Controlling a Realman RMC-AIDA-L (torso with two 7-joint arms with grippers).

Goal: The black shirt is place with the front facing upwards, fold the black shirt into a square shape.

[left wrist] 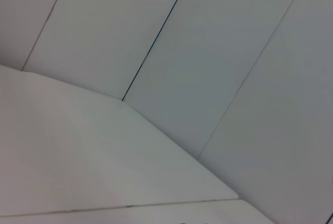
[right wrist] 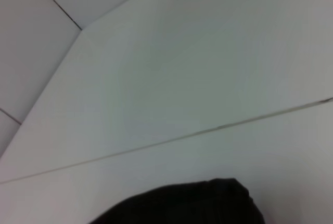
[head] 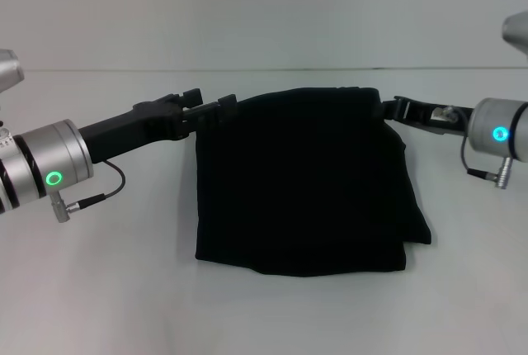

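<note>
**The right gripper holds the far edge of the shirt**

Nearest the head camera is the left arm's silver wrist, its left gripper (head: 216, 112) reaching in from the desk's left side and open above the far left corner of the black shirt (head: 301, 186). The right gripper (head: 388, 109) comes in from the right side and looks clamped on the opposite far corner. Between them the shirt's far edge is held only at its right end, while the rest lies on the white desk (head: 99, 289) near its middle, already folded to a rough rectangle with a loose layer jutting toward the right.

Left wrist view: only bare desk surface and wall panels; no fabric or fingers show.

Right wrist view: a dark hump of the shirt (right wrist: 187, 203) against the pale desk.

To finish the fold well, the left gripper should probably grip its corner too, then both travel level and together, bringing the held edge to the near edge before letting go.
</note>
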